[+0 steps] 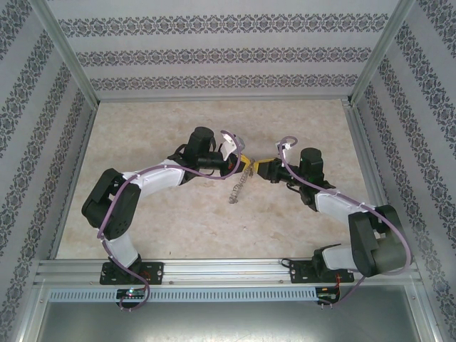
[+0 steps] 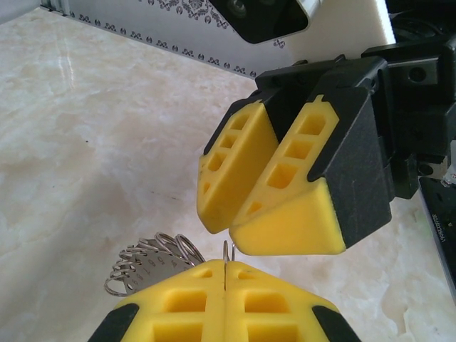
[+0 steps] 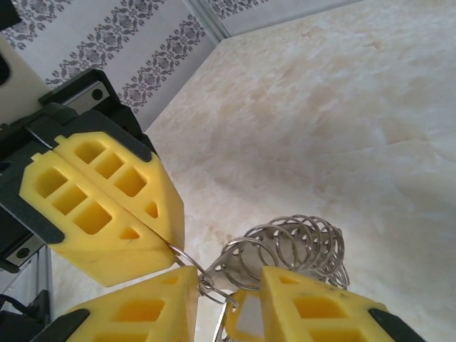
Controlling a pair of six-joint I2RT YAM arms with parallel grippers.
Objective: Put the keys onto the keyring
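**Readable Markings: None Legible**

No text, brand, number or sign can be read in any view.

One line of small white print [image 2: 436, 229] runs lengthwise along a black part [image 2: 442, 214]. In the left wrist view this part sits to the right of the right gripper [image 2: 229, 228], behind its fingertips and at the frame edge. The characters are too small and blurred to make out.

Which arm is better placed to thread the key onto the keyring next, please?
Right, probably: the right gripper is open and empty beside the keyring, which the left gripper clamps.
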